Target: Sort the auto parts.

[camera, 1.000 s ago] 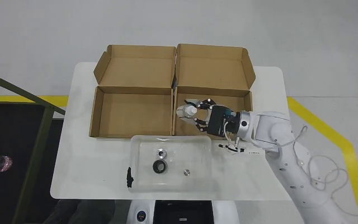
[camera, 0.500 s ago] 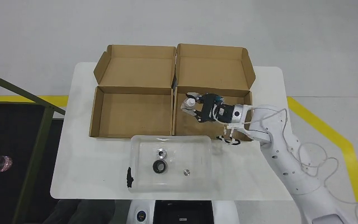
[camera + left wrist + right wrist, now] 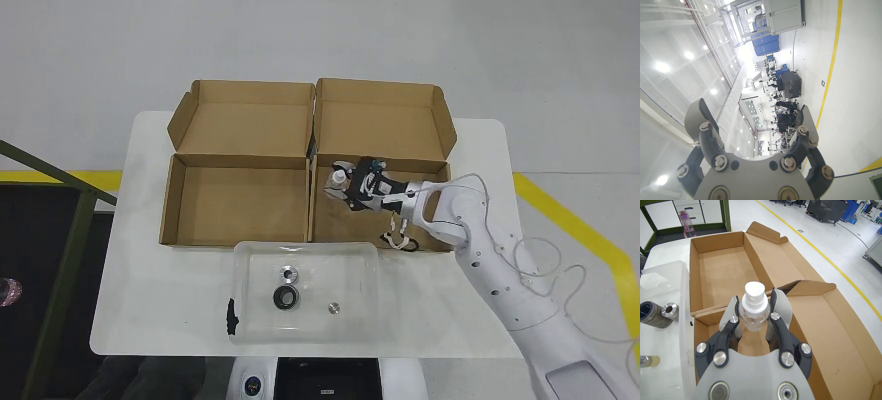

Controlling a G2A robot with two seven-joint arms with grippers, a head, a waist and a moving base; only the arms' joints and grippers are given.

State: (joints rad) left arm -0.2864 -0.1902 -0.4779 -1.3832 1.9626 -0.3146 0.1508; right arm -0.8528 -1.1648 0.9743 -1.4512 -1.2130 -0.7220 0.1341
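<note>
My right gripper (image 3: 754, 306) is shut on a small clear spray bottle with a white cap (image 3: 754, 300). In the top view that gripper (image 3: 343, 186) holds the bottle (image 3: 341, 180) over the far left part of the right cardboard box (image 3: 436, 205). The left cardboard box (image 3: 240, 205) stands beside it. A clear plastic bin (image 3: 250, 262) in front of the boxes holds a black ring-shaped bearing (image 3: 287, 297), a silver bushing (image 3: 290, 273) and a small silver part (image 3: 334, 308). My left gripper (image 3: 753, 115) is open, held up toward the hall with nothing between its fingers.
Both boxes have their lids folded open toward the far side (image 3: 380, 122). The bin's wall (image 3: 684, 279) lies close beside the right gripper. A green frame (image 3: 50, 180) stands off the table's left edge.
The right gripper has carried the spray bottle down and toward the right box's far left part, and the arm has straightened.
</note>
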